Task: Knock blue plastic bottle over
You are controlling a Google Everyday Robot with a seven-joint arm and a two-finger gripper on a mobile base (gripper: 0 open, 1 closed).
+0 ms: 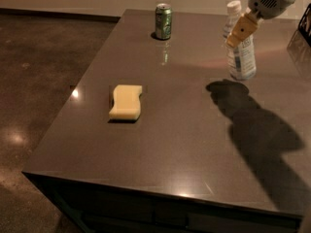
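Note:
The blue plastic bottle [241,52] is clear with a white cap and a blue-and-white label. It is held just above the far right of the dark table [194,144], leaning slightly with its cap to the left. My gripper [242,29] comes in from the upper right and grips the bottle's upper part, in front of its neck. A dark shadow [227,90] lies on the table just below and left of the bottle's base.
A green soda can [163,21] stands upright at the far edge, left of the bottle. A yellow sponge [126,101] lies at the table's middle left. A dark object [306,25] shows at the right edge. The floor lies to the left.

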